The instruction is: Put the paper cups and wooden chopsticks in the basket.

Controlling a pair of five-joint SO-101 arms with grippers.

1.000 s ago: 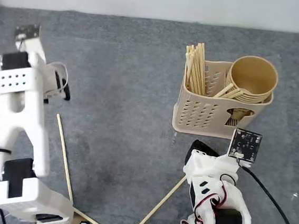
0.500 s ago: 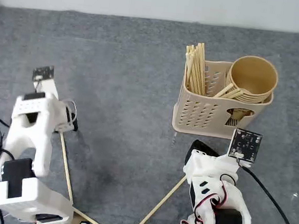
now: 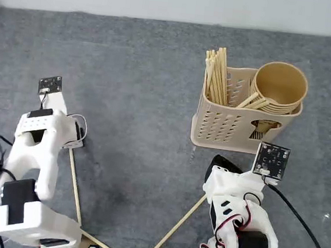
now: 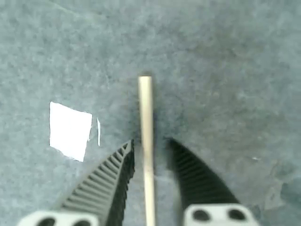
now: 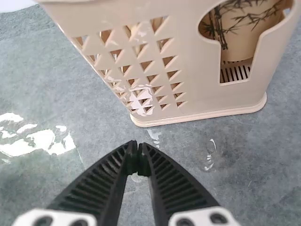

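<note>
Most of the job looks done: the stacked tan paper cups (image 3: 280, 85) stand in the beige perforated plastic basket (image 3: 235, 131), far right. There are 3 loose thin wooden chopsticks (image 4: 146, 108) lying near left and centre. The left gripper (image 4: 150, 142) sits partly open astride one, gripping nothing; next, I'd judge, it must close squarely and lift. The right gripper (image 5: 137, 147) rests pinched together, empty, beside the basket.

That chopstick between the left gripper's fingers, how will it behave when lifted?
The chopstick looks thin, straight wood: probably stiff and light. The left gripper straddles it near one end, so it may pivot or droop when lifted. Its narrow rounded shaft could slip or roll.
</note>
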